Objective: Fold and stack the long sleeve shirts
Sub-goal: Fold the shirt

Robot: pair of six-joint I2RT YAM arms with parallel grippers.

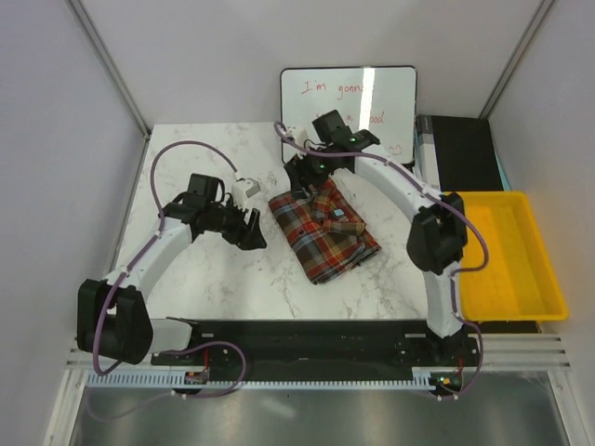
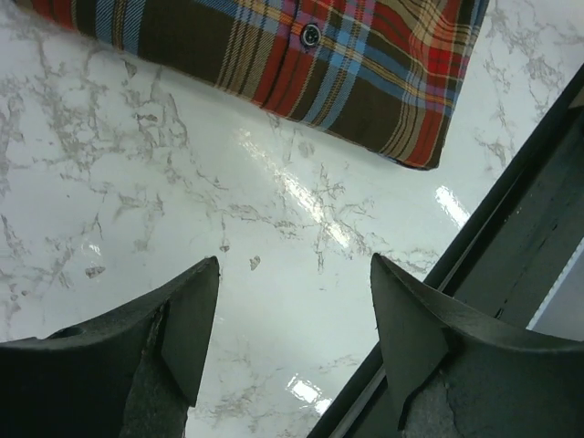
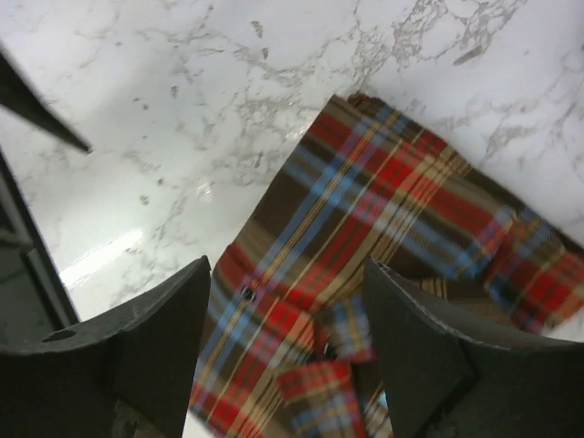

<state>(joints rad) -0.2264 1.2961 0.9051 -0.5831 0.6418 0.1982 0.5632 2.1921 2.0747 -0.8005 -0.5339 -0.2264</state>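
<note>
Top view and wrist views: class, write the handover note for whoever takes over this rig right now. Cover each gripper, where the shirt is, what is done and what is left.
Left gripper: open and empty, over the table to the left of the shirt.
Right gripper: open and empty, above the shirt's far end.
Shirt: mid-table, lying at an angle.
Done: this shirt looks folded into a compact rectangle.
Left: only one shirt is in view, so there is no stack yet.
</note>
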